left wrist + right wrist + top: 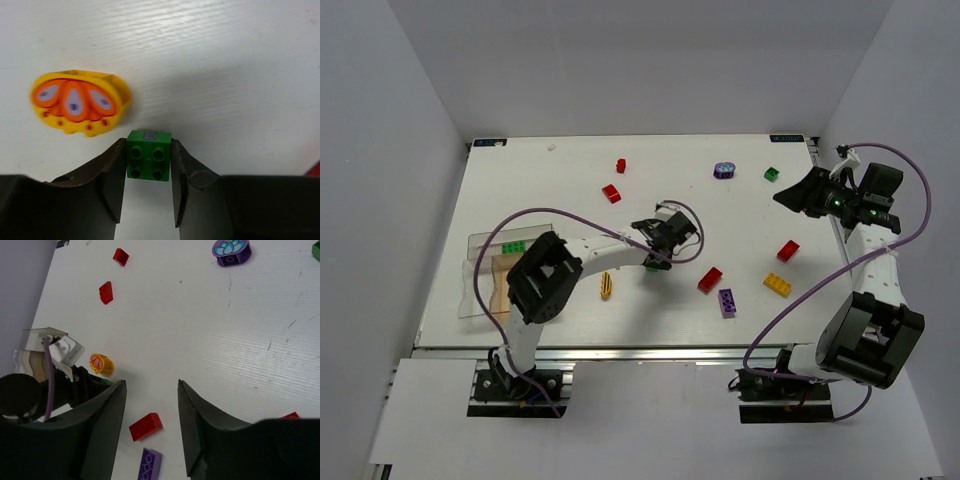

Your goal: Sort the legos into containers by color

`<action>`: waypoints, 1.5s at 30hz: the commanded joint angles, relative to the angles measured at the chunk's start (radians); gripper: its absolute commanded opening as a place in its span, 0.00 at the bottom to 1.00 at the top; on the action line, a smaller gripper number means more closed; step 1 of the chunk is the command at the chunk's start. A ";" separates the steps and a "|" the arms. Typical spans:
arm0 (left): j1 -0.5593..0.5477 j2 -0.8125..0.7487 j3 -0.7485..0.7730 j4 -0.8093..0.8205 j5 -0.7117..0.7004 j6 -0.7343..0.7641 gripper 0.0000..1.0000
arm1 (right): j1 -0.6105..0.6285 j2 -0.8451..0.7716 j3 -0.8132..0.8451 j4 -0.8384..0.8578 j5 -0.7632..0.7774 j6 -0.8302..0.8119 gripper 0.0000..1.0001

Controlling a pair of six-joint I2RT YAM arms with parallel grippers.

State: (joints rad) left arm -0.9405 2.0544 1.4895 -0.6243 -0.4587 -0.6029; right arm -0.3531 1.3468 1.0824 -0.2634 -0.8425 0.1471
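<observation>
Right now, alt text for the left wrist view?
The left gripper holds a green four-stud lego pinched between its fingers, white table beneath. A rounded yellow lego with orange petal print lies beyond it to the left, apart.

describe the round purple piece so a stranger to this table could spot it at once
On the white table, look near the far edge, right of centre, just left of a green brick. The round purple piece alone has a pale blue flower on top; the other purple brick is rectangular.
</observation>
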 commanded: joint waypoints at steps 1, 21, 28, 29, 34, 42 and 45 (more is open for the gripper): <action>0.087 -0.190 -0.031 0.038 0.014 -0.014 0.00 | 0.002 -0.014 0.011 0.000 -0.047 -0.043 0.57; 0.555 -0.365 -0.078 -0.272 -0.239 -0.495 0.00 | 0.011 0.037 0.022 -0.034 -0.020 -0.075 0.37; 0.666 -0.396 -0.152 -0.255 -0.219 -0.515 0.00 | 0.012 0.038 0.021 -0.033 -0.021 -0.073 0.37; 0.686 -0.398 -0.170 -0.253 -0.212 -0.518 0.00 | 0.011 0.038 0.022 -0.034 -0.023 -0.073 0.37; 0.729 -0.402 -0.219 -0.212 -0.169 -0.521 0.00 | 0.013 0.038 0.019 -0.031 -0.024 -0.070 0.38; 0.775 -0.376 -0.193 -0.227 -0.144 -0.506 0.68 | 0.011 0.045 0.027 -0.042 -0.033 -0.087 0.58; 0.784 -0.404 -0.187 -0.201 -0.136 -0.476 0.89 | 0.013 0.057 0.033 -0.054 -0.020 -0.098 0.66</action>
State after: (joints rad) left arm -0.1642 1.6951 1.2720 -0.8490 -0.5842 -1.0523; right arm -0.3439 1.3869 1.0828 -0.3012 -0.8516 0.0689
